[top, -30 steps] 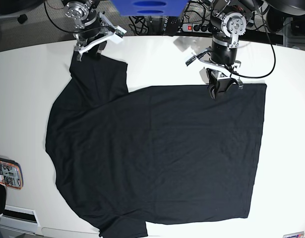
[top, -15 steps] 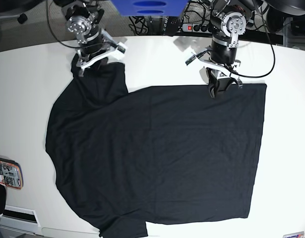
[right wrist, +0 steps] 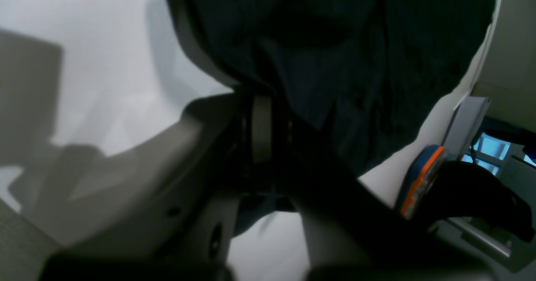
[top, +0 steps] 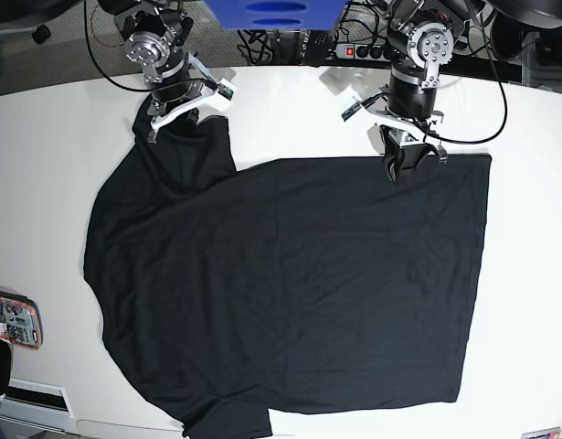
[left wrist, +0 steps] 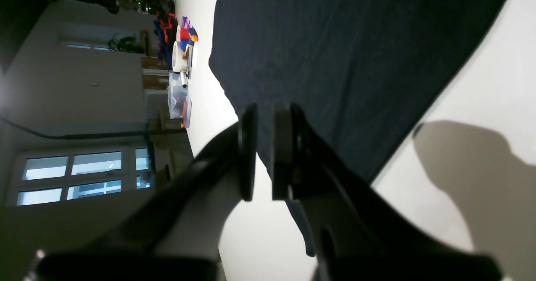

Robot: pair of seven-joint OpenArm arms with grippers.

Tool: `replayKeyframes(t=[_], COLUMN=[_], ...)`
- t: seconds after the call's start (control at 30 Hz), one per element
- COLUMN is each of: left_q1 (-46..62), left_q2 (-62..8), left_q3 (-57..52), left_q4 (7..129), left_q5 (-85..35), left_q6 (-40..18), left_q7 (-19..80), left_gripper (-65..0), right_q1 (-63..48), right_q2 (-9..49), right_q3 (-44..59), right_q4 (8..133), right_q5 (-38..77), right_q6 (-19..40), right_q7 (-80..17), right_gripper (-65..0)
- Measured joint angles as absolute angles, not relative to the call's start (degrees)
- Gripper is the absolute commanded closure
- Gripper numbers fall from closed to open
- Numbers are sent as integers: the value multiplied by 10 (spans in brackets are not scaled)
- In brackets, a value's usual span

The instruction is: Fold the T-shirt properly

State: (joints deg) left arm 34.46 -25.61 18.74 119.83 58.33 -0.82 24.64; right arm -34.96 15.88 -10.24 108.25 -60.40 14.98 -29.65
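Note:
The black T-shirt (top: 290,283) lies spread flat on the white table (top: 527,274), with one sleeve reaching up to the back left. My right gripper (top: 178,112), at the left of the base view, is shut on that sleeve; in the right wrist view (right wrist: 261,134) dark cloth (right wrist: 356,63) fills the jaws. My left gripper (top: 404,163) is shut on nothing, above the shirt's back edge. In the left wrist view (left wrist: 263,155) its pads are almost together above the edge of the cloth (left wrist: 356,55).
An orange and blue device (top: 11,320) lies at the table's left edge and also shows in the right wrist view (right wrist: 423,180). A power strip and cables (top: 354,50) run behind the table. A blue object (top: 271,11) stands at the back middle.
My right gripper has shifted slightly toward the front and closed, taking the sleeve with it. The left gripper and the rest of the shirt have not moved.

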Motion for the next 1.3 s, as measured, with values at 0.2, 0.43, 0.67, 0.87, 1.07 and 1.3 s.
replayKeyframes(t=[0.2,0.43,0.67,0.87,1.07,1.3], left_q1=[361,359,388,388,385,344], left_q2=[-259,-326,-359,-404,-460,-465], left_q3=[165,122,125,114,87,87], left_q4=[1149,1044,1062,1095,1149,1092], left_q5=[558,427,358,296,173,194], left_q6=[-8,-7,-10,-18,-90,-88], left_q7=[243,250,236,331,331,324], left_gripper=[-69,-130,-186,-193,-193,-194], right_q1=[-351,-352,-352,-352,-352,-352], right_q2=[161,161,161,161,161,160], right_q3=[-103,-105,-105,-105,-105,-105], right_q4=[1085,1090,1090,1095,1095,1095], right_q5=[-602,-601,-600,-602,-602,-602], right_q6=[150,150,150,150,150,150], right_q7=[-342,-343,-343,-343,-343,-343], right_gripper=[0,0,0,0,0,0])
